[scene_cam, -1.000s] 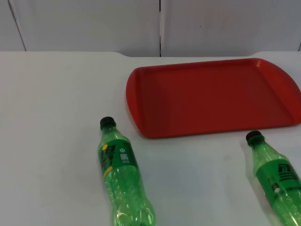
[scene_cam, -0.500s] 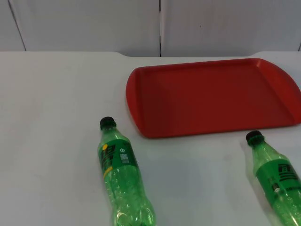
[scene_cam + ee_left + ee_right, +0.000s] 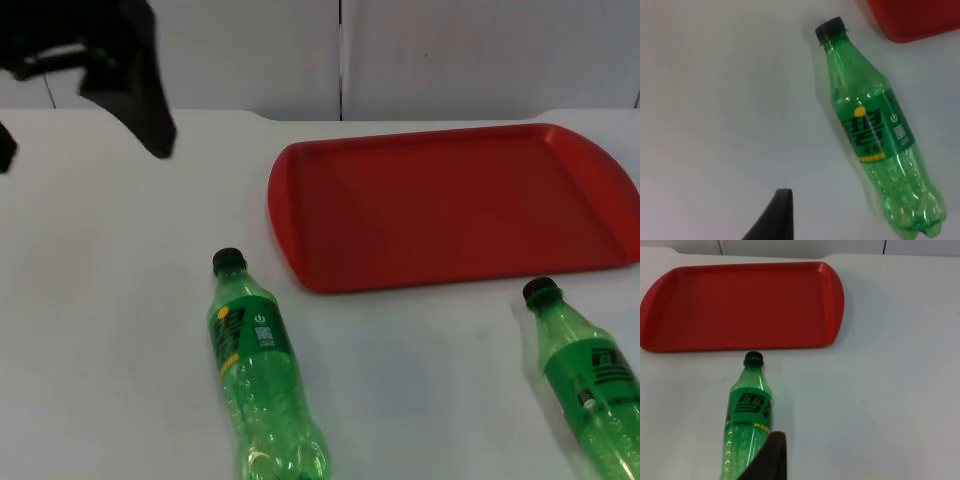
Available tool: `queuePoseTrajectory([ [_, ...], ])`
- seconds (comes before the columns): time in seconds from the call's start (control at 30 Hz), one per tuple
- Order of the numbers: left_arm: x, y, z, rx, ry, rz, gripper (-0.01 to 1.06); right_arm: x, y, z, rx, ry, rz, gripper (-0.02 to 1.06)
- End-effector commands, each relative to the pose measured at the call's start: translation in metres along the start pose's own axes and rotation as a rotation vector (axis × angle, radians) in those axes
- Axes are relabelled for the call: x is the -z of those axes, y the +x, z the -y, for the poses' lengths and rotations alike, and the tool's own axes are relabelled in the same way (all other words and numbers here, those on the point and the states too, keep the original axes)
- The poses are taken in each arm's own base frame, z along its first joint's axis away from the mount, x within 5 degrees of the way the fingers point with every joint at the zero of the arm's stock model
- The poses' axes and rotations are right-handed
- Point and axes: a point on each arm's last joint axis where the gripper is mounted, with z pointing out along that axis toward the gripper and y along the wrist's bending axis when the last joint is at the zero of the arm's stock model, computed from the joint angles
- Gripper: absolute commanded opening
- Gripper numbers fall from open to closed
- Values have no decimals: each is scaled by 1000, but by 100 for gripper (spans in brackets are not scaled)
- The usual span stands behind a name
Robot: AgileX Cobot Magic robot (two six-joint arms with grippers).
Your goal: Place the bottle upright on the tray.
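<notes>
A: So, which way does the left bottle (image 3: 258,368) lie?

B: On its side in the lower middle of the top view, long axis near vertical in the frame, black cap toward the red tray (image 3: 450,205), base at the bottom edge. It is clear green ribbed plastic with a green label.

A: And the other one?

B: The right bottle (image 3: 588,383) lies flat at the lower right, cap up-left, just below the tray's near rim.

A: Anything between them and the tray?

B: Only bare white table (image 3: 100,330). The tray is smooth, rounded at the corners, nothing on it.

A: Grippers?

B: The left gripper (image 3: 135,85) hangs at the upper left; whether its claw is open I cannot tell. The right gripper's black fingertip (image 3: 767,460) shows over the right bottle; same doubt.
</notes>
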Motion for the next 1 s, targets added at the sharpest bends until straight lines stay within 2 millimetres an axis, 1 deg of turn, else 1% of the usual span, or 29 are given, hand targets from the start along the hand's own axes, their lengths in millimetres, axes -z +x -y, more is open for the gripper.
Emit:
queuePoseTrajectory([
  [0.0, -11, -4, 8, 26, 3, 8, 105, 0, 0, 0, -2, 3, 8, 104],
  [0.03, -20, -5, 13, 35, 6, -2, 105, 0, 0, 0, -2, 3, 8, 104],
  [0.1, -33, -6, 16, 69, -26, -18, 105, 0, 0, 0, -2, 3, 8, 104],
  [0.13, -39, -7, 16, 83, -53, -24, 105, 0, 0, 0, -2, 3, 8, 104],
  [0.17, -39, -7, 16, 83, -53, -24, 105, 0, 0, 0, -2, 3, 8, 104],
  [0.23, -52, -6, 16, 119, -104, -44, 105, 0, 0, 0, -2, 3, 8, 104],
  [0.33, -67, -6, 15, 173, -123, -90, 105, 0, 0, 0, -2, 3, 8, 104],
  [0.37, -71, -6, 15, 191, -129, -101, 105, 0, 0, 0, -2, 3, 8, 104],
  [0.4, -71, -6, 15, 191, -129, -101, 105, 0, 0, 0, -2, 3, 8, 104],
  [0.6, -101, -4, 14, 232, -146, -179, 105, 0, 0, 0, -2, 3, 8, 104],
  [0.63, -101, -4, 14, 232, -146, -179, 105, 0, 0, 0, -2, 3, 8, 104],
  [0.8, -126, -3, 26, 260, -93, -179, 105, 0, 0, 0, -2, 3, 8, 104],
  [0.83, -126, -3, 26, 260, -93, -179, 105, 0, 0, 0, -2, 3, 8, 104],
  [0.97, -142, 0, 30, 291, -103, -185, 105, 0, 0, 0, -2, 3, 8, 104],
])
